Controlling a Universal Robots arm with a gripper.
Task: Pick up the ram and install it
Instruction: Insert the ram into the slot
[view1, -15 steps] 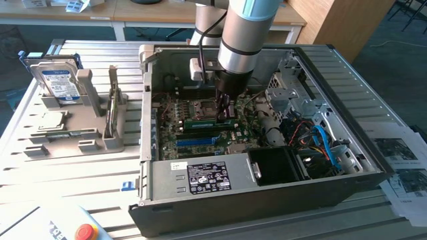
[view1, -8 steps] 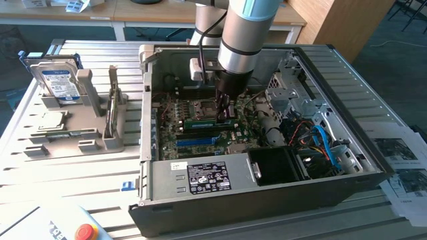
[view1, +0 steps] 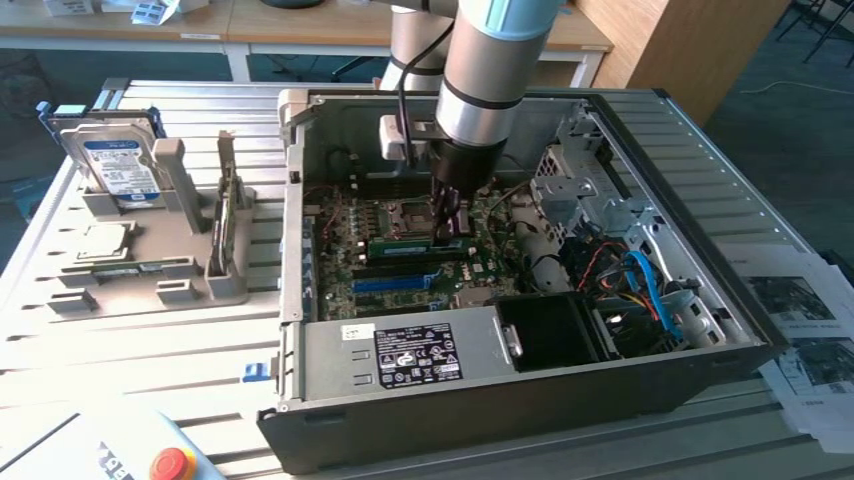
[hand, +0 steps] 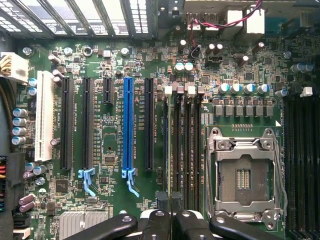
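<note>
The gripper (view1: 450, 230) is nearly closed, its fingers pinching the ram (view1: 400, 245) from above. The green stick lies level at the motherboard's (hand: 110, 145) memory slots, just beside the processor socket (hand: 243, 175).

The case (view1: 534, 405) stands open above the processor socket (hand: 245, 175). Just beside the socket, the arm (view1: 487, 70) and gripper (hand: 170, 201) block the memory slots (hand: 187, 150). Beyond those, the expansion slots (hand: 107, 125) lie unobstructed. Toward the exterior view's right of the socket, cables (view1: 641, 285) crowd what looks like a drive cage (view1: 587, 180).
</note>
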